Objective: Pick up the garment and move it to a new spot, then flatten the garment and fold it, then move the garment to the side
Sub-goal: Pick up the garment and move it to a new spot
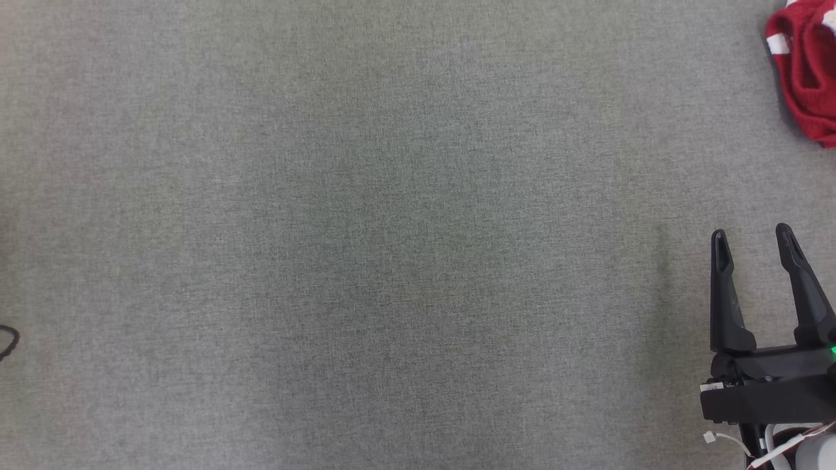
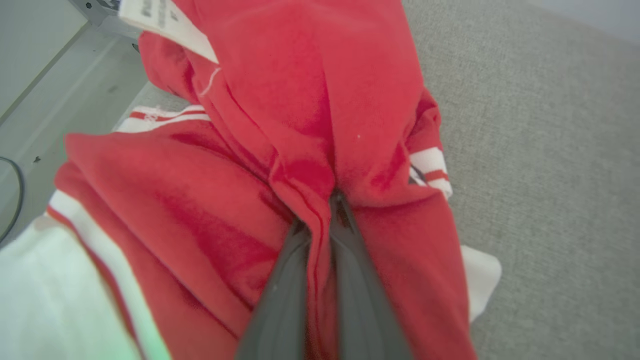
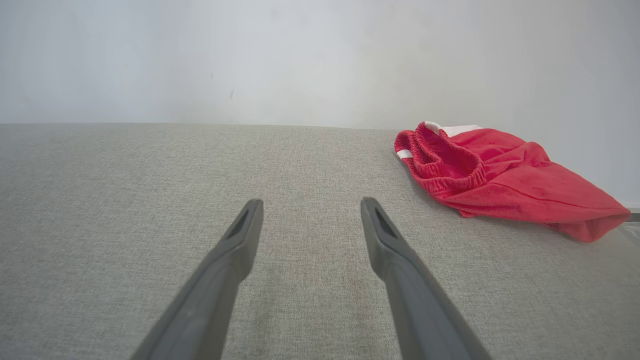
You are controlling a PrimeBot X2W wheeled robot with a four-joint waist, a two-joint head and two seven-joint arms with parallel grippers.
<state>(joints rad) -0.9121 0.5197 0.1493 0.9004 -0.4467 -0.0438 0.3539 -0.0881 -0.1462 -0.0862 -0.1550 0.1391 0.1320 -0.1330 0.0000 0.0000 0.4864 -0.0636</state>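
In the left wrist view a red garment (image 2: 300, 100) with white stripes and a white label lies crumpled near the table's edge. My left gripper (image 2: 320, 210) is shut on a raised fold of it, and red cloth is pinched between the dark fingers (image 2: 285, 280). Another red garment (image 1: 806, 72) with an elastic waistband lies at the far right of the table (image 1: 392, 228), also seen in the right wrist view (image 3: 495, 175). My right gripper (image 1: 751, 234) hovers low at the near right, open and holding nothing (image 3: 311, 202), well short of that red garment.
The grey cloth-covered table (image 3: 150, 175) ends at a pale wall. Beside the held garment, a white cloth (image 2: 50, 290) lies at the near left. Past the table's edge are the floor and a dark cable (image 2: 15, 200). A dark cable loop (image 1: 8, 341) shows at the head view's left edge.
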